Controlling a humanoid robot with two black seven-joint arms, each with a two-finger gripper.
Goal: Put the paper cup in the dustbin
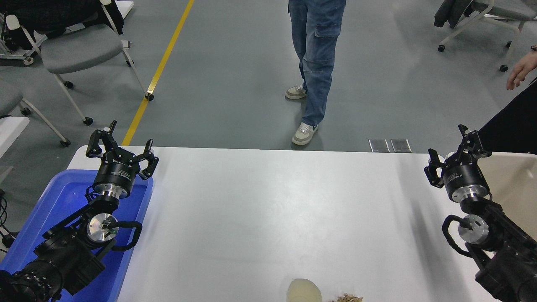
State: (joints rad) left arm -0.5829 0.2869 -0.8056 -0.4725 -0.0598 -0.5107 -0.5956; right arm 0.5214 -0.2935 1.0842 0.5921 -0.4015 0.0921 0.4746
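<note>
we not started yet. paper cup (304, 291) sits at 6 o'clock on table, untouched. dustbin (514, 184) at 3 o'clock. our right gripper (453, 153) wide open, empty. left gripper (121, 147) open, parked 9 o'clock.

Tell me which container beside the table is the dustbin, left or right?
The beige bin at the right edge, by the right hand. The left one is a blue tray.

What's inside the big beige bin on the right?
Only a slice of the dustbin shows, and its beige inside looks bare. The right gripper and arm cover part of it, and the rest runs off the picture. The paper cup sits on the table.
</note>
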